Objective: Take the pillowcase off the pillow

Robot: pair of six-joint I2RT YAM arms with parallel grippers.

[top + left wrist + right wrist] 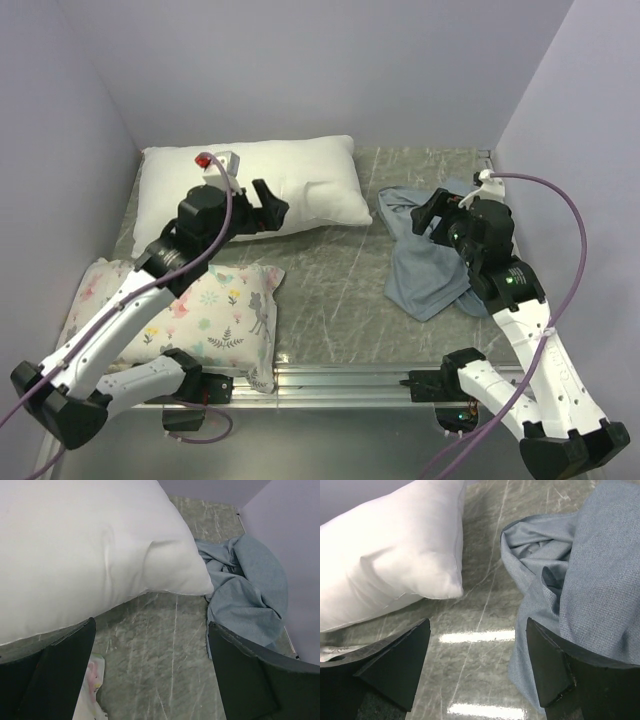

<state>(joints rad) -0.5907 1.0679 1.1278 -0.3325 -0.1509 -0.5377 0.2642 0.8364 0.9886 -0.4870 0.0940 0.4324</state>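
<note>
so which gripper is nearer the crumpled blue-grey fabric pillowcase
Right. The right gripper hangs open over the left edge of the pillowcase. The left gripper is open across the table, at the front edge of the plump plain white pillow, clear of the cloth.

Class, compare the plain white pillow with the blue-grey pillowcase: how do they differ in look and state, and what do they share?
The pillow is white; the pillowcase is blue-grey. The pillow is plump and smooth; the pillowcase lies limp and crumpled. The pillow sits far left, the pillowcase right. Both are soft and rest on the table.
</note>
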